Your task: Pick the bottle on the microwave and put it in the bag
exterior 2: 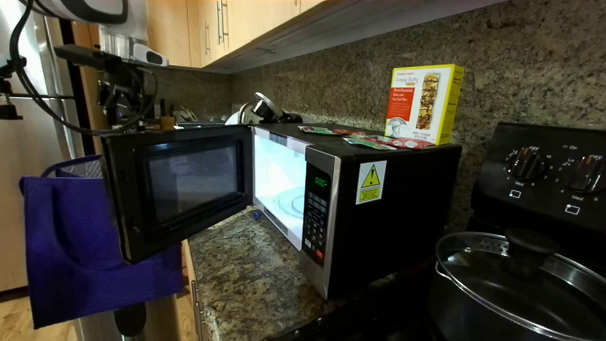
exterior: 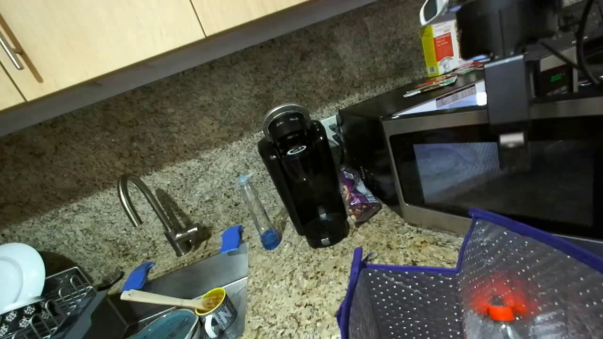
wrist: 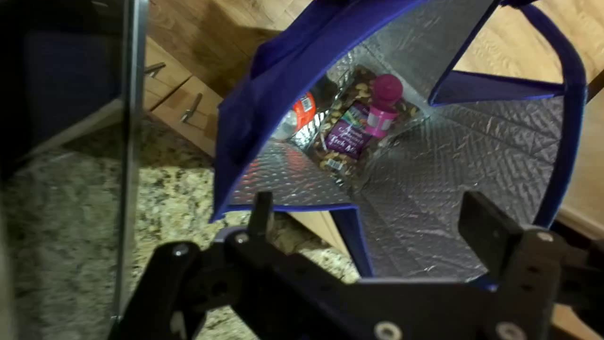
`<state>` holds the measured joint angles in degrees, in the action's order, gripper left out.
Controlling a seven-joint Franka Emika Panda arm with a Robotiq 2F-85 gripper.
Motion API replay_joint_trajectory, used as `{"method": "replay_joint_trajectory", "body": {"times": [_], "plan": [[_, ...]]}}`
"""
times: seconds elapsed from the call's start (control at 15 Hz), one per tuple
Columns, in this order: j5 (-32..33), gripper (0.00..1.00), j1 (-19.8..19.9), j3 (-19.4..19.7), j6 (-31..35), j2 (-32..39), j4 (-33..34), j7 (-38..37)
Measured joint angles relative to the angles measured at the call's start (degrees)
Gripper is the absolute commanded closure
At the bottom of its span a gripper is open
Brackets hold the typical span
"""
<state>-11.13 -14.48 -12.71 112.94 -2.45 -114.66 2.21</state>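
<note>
The small magenta bottle (wrist: 381,120) lies inside the bag, on top of a trail mix pouch (wrist: 343,137), in the wrist view. It is hidden in both exterior views. The bag (wrist: 476,141) stands open below my gripper; its blue rim (exterior: 410,269) and blue outside (exterior 2: 80,227) show in the exterior views. My gripper (wrist: 368,203) is open and empty, its fingers wide apart above the bag. The microwave (exterior: 471,188) stands on the counter, and in an exterior view the microwave (exterior 2: 397,237) shows its door (exterior 2: 189,189) swung open and its inside lit.
A clear bottle with an orange label (wrist: 304,111) also lies in the bag. A yellow carton (exterior 2: 421,102) and several flat packets (exterior 2: 369,141) lie on the microwave. A black coffee maker (exterior: 306,179), a clear bottle (exterior: 259,212) and a sink (exterior: 202,273) are beside it.
</note>
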Motion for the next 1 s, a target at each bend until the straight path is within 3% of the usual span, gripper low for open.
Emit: {"method": "replay_joint_trajectory", "body": {"times": [0.27, 0.53, 1.0], "plan": [[2.5, 0.0, 3.5, 3.4, -0.9, -8.4, -2.7, -6.1], [8.2, 0.0, 6.9, 4.2, -3.2, -15.5, -3.3, -14.8], [15.5, 0.0, 13.0, 4.3, -9.7, -19.8, -3.2, -27.3]]}}
